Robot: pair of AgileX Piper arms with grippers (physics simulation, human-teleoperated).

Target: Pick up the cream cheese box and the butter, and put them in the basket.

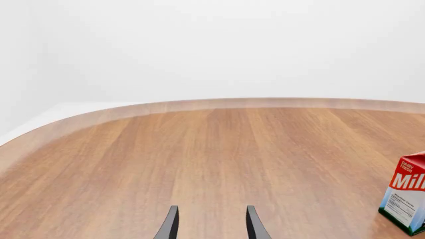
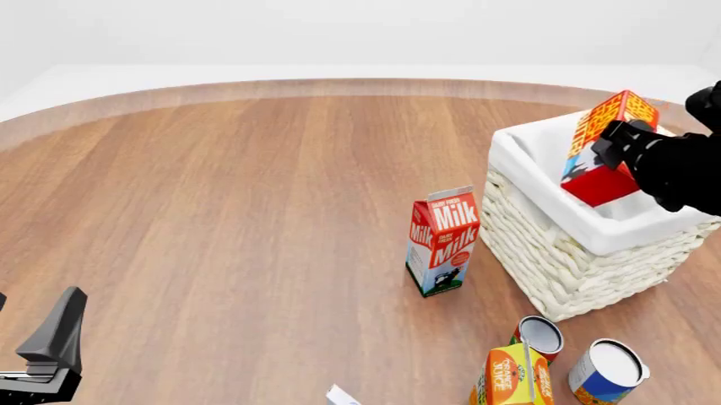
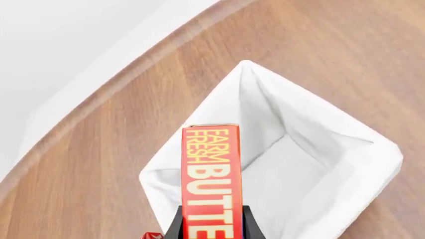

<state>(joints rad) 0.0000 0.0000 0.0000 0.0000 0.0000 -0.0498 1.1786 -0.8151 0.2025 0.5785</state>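
Note:
The butter (image 2: 600, 135), a red box with an orange side, hangs tilted over the opening of the white wicker basket (image 2: 586, 253). My right gripper (image 2: 617, 150) is shut on it. In the right wrist view the butter (image 3: 211, 174) stands between the fingers, above the basket's cloth lining (image 3: 345, 144). A white and pale-blue corner of the cream cheese box (image 2: 341, 396) shows at the bottom edge of the front view. My left gripper (image 1: 211, 225) is open and empty, low at the near left of the table.
A red-and-white milk carton (image 2: 441, 240) stands just left of the basket. An orange juice carton (image 2: 516, 378) and two cans (image 2: 541, 335) (image 2: 609, 369) sit in front of the basket. The table's curved far edge (image 2: 338, 85) runs across the back.

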